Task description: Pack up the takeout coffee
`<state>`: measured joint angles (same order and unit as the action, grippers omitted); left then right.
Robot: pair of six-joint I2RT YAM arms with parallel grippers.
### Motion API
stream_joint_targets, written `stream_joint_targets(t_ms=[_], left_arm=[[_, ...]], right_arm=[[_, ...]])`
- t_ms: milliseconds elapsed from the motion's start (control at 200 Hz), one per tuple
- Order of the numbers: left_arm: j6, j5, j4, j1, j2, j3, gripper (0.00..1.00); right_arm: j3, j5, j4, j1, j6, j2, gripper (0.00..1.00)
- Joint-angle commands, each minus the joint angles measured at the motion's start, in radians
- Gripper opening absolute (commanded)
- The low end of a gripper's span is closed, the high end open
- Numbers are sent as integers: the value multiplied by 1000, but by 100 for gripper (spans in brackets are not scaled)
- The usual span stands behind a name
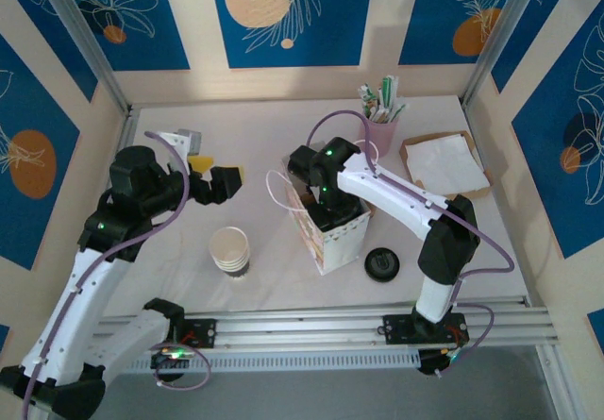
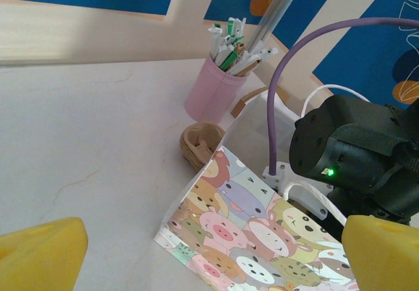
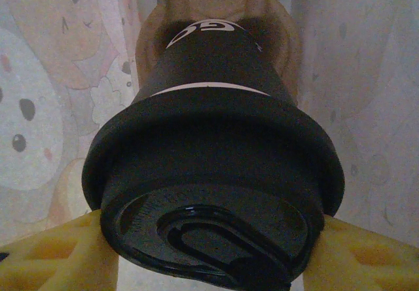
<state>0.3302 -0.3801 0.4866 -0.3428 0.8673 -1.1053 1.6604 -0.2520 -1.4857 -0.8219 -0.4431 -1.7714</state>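
Coffee (image 3: pixel 209 127) is hanging inside the bag (image 1: pixel 338 243), beneath the right tool (image 3: pixel 209 255), which is gripping its lid (image 3: pixel 196 222) to keep it upright. Left tool (image 1: pixel 215 171) is hovering wide open, bag just ahead, leaving clearance.

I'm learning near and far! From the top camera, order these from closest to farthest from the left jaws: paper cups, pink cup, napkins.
1. paper cups, front left.
2. pink cup, at the back.
3. napkins, back right corner.
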Motion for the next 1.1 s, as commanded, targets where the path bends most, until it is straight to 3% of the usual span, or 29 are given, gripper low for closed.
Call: stream_joint_targets(t_ms=[0, 1095], left_arm=[[-16, -5, -31, -10, -1, -1, 100], [-16, -5, -34, -10, 9, 3, 100]], right_arm=[[-37, -49, -11, 17, -18, -41, 62], [-72, -38, 41, 38, 0, -49, 61]])
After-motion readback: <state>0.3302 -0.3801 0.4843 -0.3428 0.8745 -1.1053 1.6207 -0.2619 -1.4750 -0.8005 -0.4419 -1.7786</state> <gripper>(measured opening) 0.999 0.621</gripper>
